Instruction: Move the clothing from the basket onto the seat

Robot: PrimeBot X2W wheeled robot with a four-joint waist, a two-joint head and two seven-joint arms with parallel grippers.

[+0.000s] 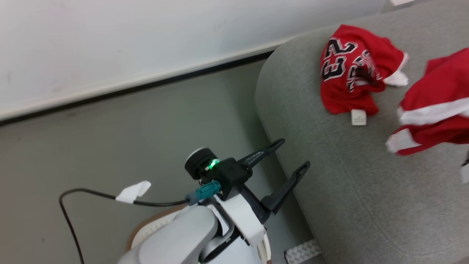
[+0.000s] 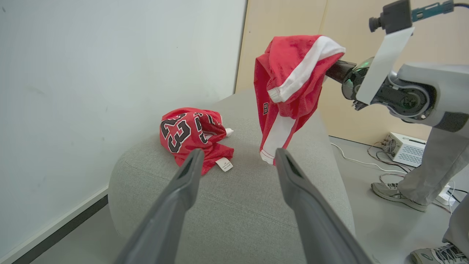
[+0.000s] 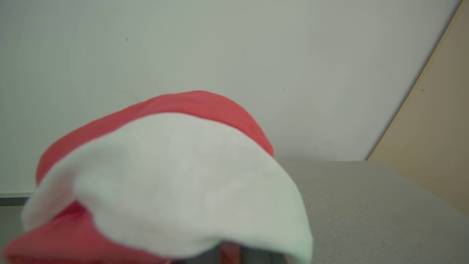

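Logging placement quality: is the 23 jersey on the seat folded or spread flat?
Neither: crumpled. The jersey lies bunched on the seat, its number creased, white tag poking out.

Jersey (image 1: 351,69): red, no. 23 in black w/ white outline, white tag (image 1: 358,117). Other garment (image 1: 436,106): red w/ white bands. Seat (image 1: 348,190): light grey. My left gripper (image 1: 294,153) is black w/ a green light (image 1: 213,164).

The seat (image 2: 234,205) is matt grey woven cloth, slightly rough. The jersey (image 2: 183,135) is red mesh cloth, as is the white-banded garment (image 2: 289,62) to the right of it. The left gripper (image 2: 239,153) has fingers (image 2: 172,205) of dark matt plastic.
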